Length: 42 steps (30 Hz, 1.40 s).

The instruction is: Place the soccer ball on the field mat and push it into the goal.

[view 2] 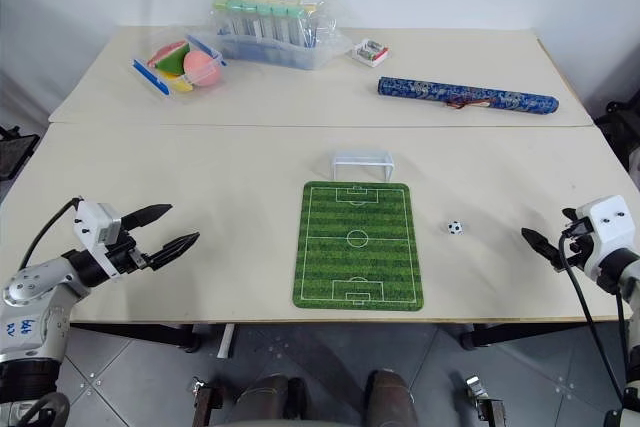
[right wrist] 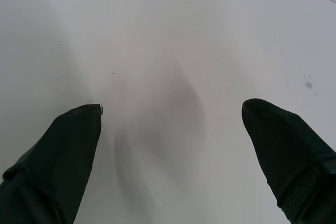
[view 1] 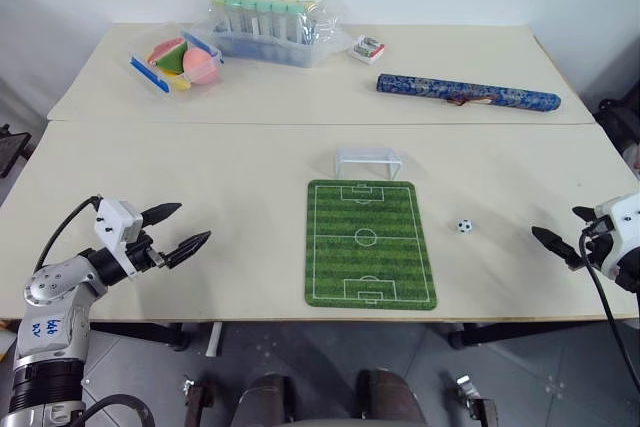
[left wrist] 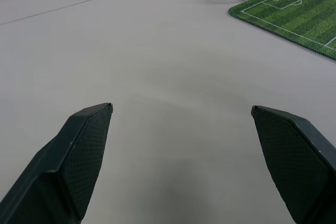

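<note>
- Pale tabletop (view 1: 250,237) fills my view, two tables butted together under a white wall.
- I see the soccer ball (view 1: 464,226) resting on bare table just right of the field mat (view 1: 370,243), not touching it; the goal (view 1: 368,159) stands at the mat's far edge.
- My right gripper (view 1: 566,233) hovers right of the ball with its jaws spread wide and empty; the left gripper (view 1: 180,229) is likewise spread and empty, well left of the mat.
- I judge the ball light, hard and slick, quick to roll off, so I'd pinch it squarely across its middle.
- The goal's white netting is hard to read against the table, and my right gripper's far finger is partly hidden behind its wrist housing.
</note>
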{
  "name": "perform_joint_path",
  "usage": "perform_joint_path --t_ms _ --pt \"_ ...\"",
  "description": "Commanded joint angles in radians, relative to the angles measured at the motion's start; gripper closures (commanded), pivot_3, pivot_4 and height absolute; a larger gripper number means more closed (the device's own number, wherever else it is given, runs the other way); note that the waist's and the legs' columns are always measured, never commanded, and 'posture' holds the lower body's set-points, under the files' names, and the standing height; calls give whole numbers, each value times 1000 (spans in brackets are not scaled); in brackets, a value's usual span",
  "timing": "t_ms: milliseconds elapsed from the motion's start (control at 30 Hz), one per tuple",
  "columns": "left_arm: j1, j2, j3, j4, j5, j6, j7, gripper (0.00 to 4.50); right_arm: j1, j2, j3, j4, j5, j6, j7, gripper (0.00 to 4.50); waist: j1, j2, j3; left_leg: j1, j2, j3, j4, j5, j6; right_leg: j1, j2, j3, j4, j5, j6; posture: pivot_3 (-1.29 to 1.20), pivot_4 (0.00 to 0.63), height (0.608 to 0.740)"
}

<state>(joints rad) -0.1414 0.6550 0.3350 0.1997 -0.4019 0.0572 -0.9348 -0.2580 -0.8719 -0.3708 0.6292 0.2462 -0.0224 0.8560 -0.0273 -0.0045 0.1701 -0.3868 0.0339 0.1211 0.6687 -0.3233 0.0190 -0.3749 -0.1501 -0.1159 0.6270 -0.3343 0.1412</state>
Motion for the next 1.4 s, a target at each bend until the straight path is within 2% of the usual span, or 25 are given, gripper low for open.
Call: perform_joint_path --t_ms 33,367,600,767,867,1000,1267,1367,1400 --pt "5 34 -10 -6 26 -22 -12 0 0 -27 -39 -16 20 -16 -6 15 0 0 0 0 0 0 0 0 0 0 0 0 0 0 0 0 150 740" --pt "-28 25 -6 -22 1 27 31 0 54 -48 -52 -133 40 66 -13 15 1 0 0 0 1 0 0 0 0 0 0 0 0 0 0 0 150 740" --pt "-74 -5 -37 -63 -83 33 -83 0 77 -80 -14 -418 106 242 63 15 2 0 0 0 2 0 0 0 0 0 0 0 0 0 0 0 150 740" --pt "-94 -39 -70 -67 -117 -19 -195 0 52 -87 72 -513 114 303 150 15 3 0 0 0 -1 0 1 0 0 0 0 0 1 0 0 0 150 740" --pt "-119 -68 -113 -51 -133 -37 -273 0 -31 -64 174 -482 92 302 217 15 2 0 0 0 -2 0 2 0 0 0 0 0 1 0 0 0 150 740" --pt "-140 -94 -157 -18 -140 -62 -376 0 -167 -34 307 -316 8 205 294 15 1 0 0 -1 -2 0 5 0 0 0 1 0 1 0 0 0 150 740" --pt "-133 -115 -161 -11 -128 -91 -388 0 -245 4 381 -183 -50 135 357 15 3 0 0 -4 -2 -3 8 -1 1 0 0 -3 1 0 0 0 150 740" --pt "-123 -118 -159 -14 -129 -98 -387 0 -241 13 376 -150 -52 86 364 616 1 0 0 -4 -1 -3 8 -1 1 0 0 -4 1 0 0 0 150 740" --pt "-120 -119 -158 -14 -129 -100 -388 0 -239 14 376 -141 -55 80 366 940 1 0 0 -4 -1 -3 8 -1 1 0 0 -3 1 0 0 0 150 740"
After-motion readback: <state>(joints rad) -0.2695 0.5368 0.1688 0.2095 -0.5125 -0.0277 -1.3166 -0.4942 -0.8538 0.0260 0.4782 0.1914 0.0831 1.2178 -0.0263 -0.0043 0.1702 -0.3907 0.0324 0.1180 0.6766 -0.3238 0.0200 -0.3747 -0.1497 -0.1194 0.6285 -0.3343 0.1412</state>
